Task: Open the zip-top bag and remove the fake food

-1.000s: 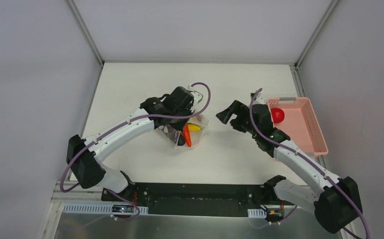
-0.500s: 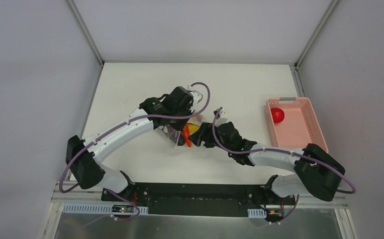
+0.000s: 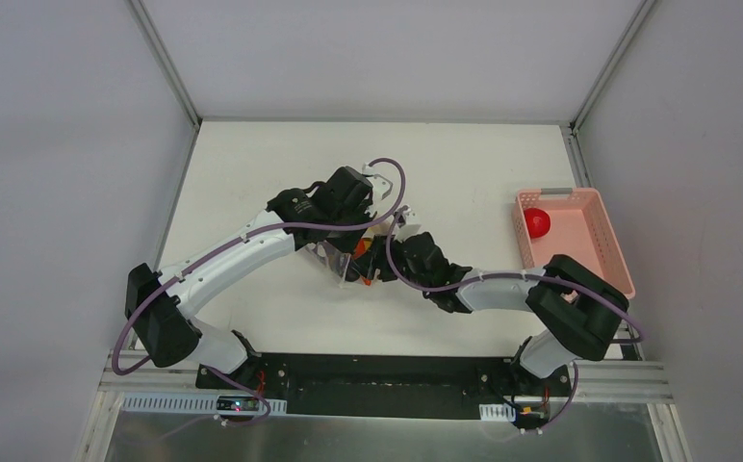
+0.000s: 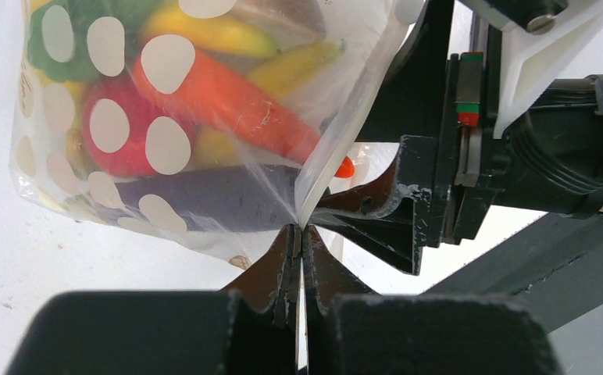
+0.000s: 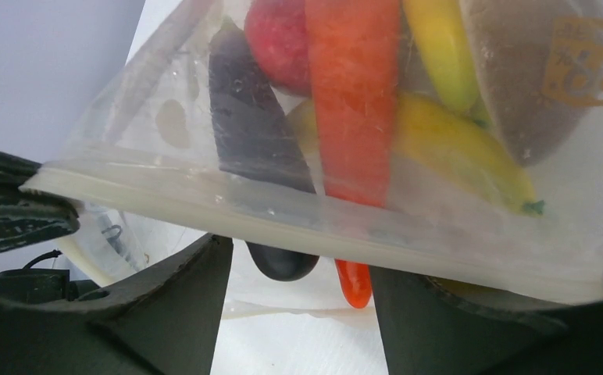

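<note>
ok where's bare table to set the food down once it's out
Bare table runs along the far side, and between the zip-top bag and the pink basket. Crowded at the bag, where left gripper and right gripper meet.

My right end effector point(image 5: 298, 312) spread at zip-top bag point(image 5: 165, 168) mouth; zip rim bars just ahead, carrot point(image 5: 353, 117) tip and eggplant point(image 5: 251, 133) end poking between its fingers point(image 5: 165, 312). Left end effector point(image 4: 298, 238) crowds its left. Bench point(image 3: 478, 219) behind bare up to basket point(image 3: 570, 248).

Cream bench point(image 3: 464, 164), plain grey walls point(image 3: 377, 58) on three sides, aluminium corner posts point(image 3: 164, 60), black rail point(image 3: 387, 385) along near edge, even flat light
</note>
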